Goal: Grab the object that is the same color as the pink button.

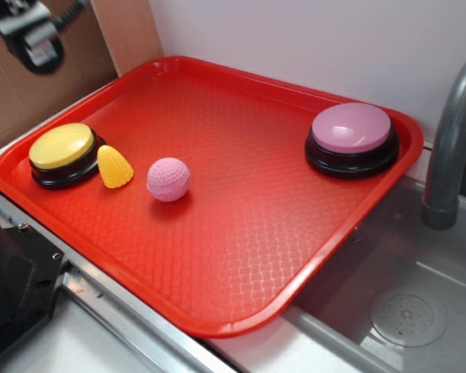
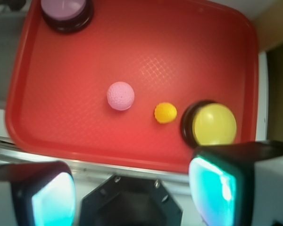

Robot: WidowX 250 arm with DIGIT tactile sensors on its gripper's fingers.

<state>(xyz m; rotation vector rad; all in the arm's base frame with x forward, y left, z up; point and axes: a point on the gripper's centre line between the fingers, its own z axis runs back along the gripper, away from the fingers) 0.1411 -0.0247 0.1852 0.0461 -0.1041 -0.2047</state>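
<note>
A small pale pink dimpled ball (image 1: 168, 179) lies on the red tray (image 1: 241, 256), left of the middle; in the wrist view the ball (image 2: 120, 96) sits near the tray's centre. The pink button (image 1: 351, 138) with its black base stands at the tray's far right corner and shows at the top left of the wrist view (image 2: 66, 12). My gripper (image 2: 132, 190) is open and empty, high above the tray's near edge, well away from the ball. In the exterior view only part of the arm (image 1: 31, 31) shows at the top left.
A yellow-topped button (image 1: 62, 154) stands at the tray's left corner, with a yellow bumpy cone toy (image 1: 114, 166) between it and the ball. A grey faucet (image 1: 450, 140) and a sink basin (image 1: 408, 311) lie to the right. A cardboard panel (image 1: 85, 54) stands behind.
</note>
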